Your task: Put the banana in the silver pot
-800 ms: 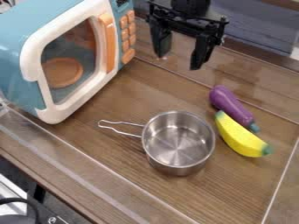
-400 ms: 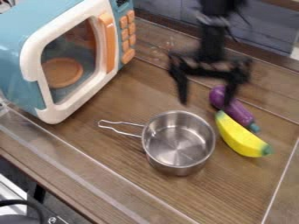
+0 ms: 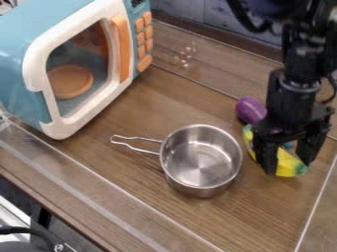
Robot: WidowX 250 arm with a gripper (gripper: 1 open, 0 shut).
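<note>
A black robot gripper (image 3: 290,162) is reaching down over a yellow toy banana (image 3: 273,156) at the right of a wood-look tabletop (image 3: 145,202), its two fingers standing apart on either side of the fruit. The banana is lying on the surface just to the right of a shiny steel pot (image 3: 200,160), its green tip pointing toward the near right and its middle partly hidden behind the fingers. Whether the fingers are touching the banana cannot be told from this angle.

The pot is sitting upright near the middle of the table, its round mouth facing up, its thin wire handle (image 3: 134,144) extending to the left and slightly toward the far side. A purple toy eggplant (image 3: 250,109) is lying beyond the banana, partly covered by the gripper, which is blocking the view of its near end.

At the far left, a light-blue toy microwave (image 3: 77,59) is standing with its white-framed front facing the table, an orange disc (image 3: 71,81) showing inside and a column of orange buttons (image 3: 142,41) running along the right of its front. A black cable (image 3: 24,230) is curving through the near left corner.
</note>
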